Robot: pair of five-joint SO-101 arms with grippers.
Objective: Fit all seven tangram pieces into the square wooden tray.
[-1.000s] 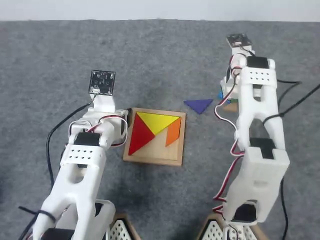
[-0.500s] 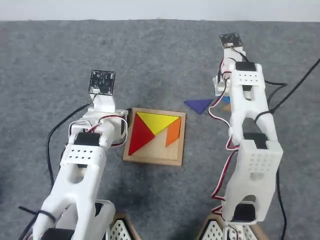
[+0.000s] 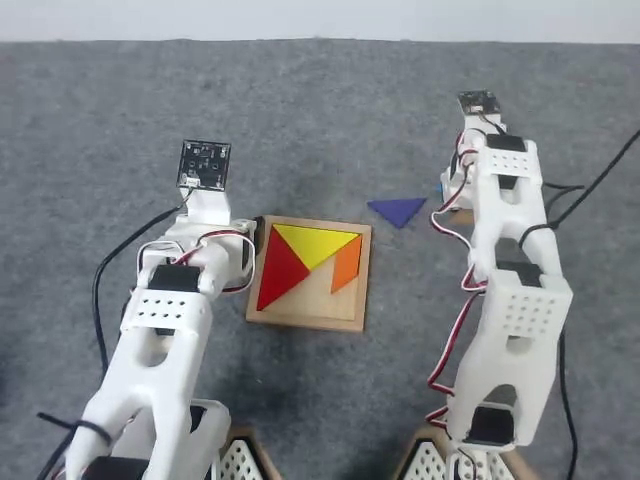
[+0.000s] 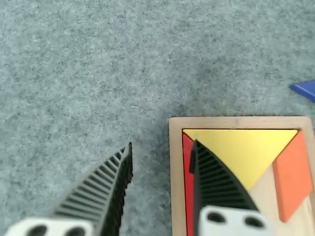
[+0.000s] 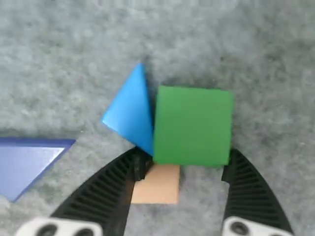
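The square wooden tray (image 3: pixel 305 318) holds a yellow triangle (image 3: pixel 315 243), a red triangle (image 3: pixel 280 272) and an orange piece (image 3: pixel 346 266). My left gripper (image 4: pixel 162 144) is open at the tray's left rim (image 4: pixel 175 162), with one finger over the red triangle (image 4: pixel 187 160) and the other over carpet. A dark blue triangle (image 3: pixel 398 209) lies right of the tray. My right gripper (image 5: pixel 184 157) is open, its fingers flanking the near edge of a green square (image 5: pixel 193 126). A light blue triangle (image 5: pixel 130 110) touches that square, and a tan piece (image 5: pixel 156 184) lies between the fingers.
Grey carpet covers the table all round. The dark blue triangle (image 5: pixel 27 157) lies apart from the cluster under the right arm (image 3: pixel 505 200). Cables trail beside both arms. Open carpet stretches behind the tray and to the far left.
The right arm swung slightly left, then back right, and its wrist sits a little lower over the loose pieces. The left arm and the tray's pieces have not moved.
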